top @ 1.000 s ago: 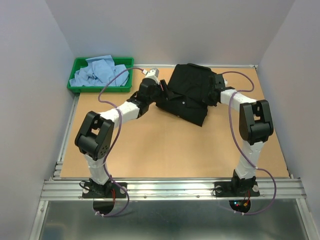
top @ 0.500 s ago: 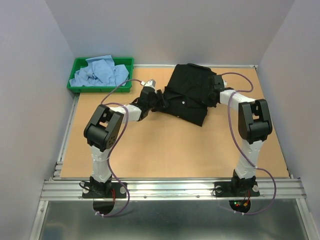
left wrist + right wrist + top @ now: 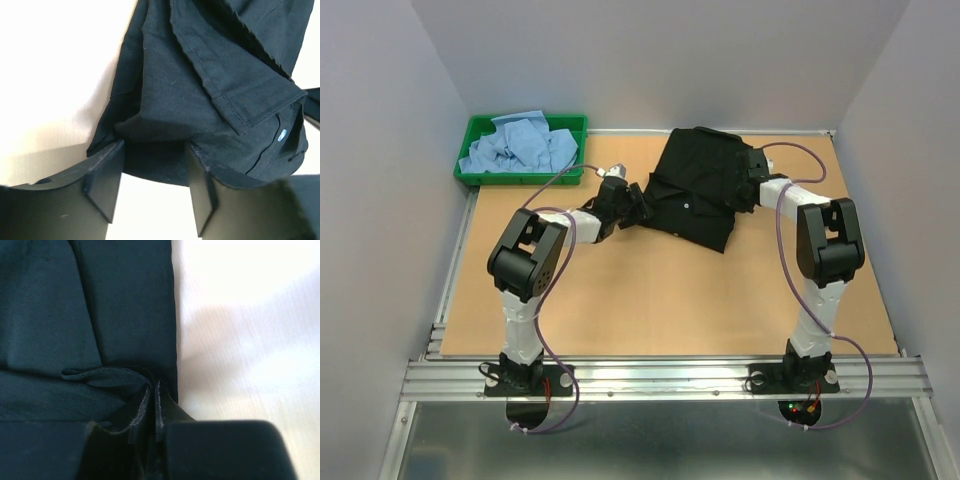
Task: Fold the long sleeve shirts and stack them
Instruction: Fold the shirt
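Note:
The black long sleeve shirt lies partly folded at the back middle of the table. My left gripper is at its left edge and open. In the left wrist view the fingers stand apart with the shirt's edge between their tips, and a pale button shows beside the collar. My right gripper is at the shirt's right edge. Its jaws are shut on a fold of the black cloth. The light blue shirts lie crumpled in a heap.
The green plastic tray holding the blue shirts stands at the back left corner. The wooden table top is bounded by a metal rail at the back and walls on both sides. Cables loop off both arms.
My left arm has drawn back and bent at the elbow, and its gripper has slid down and left to the shirt's left edge. The right arm has not moved.

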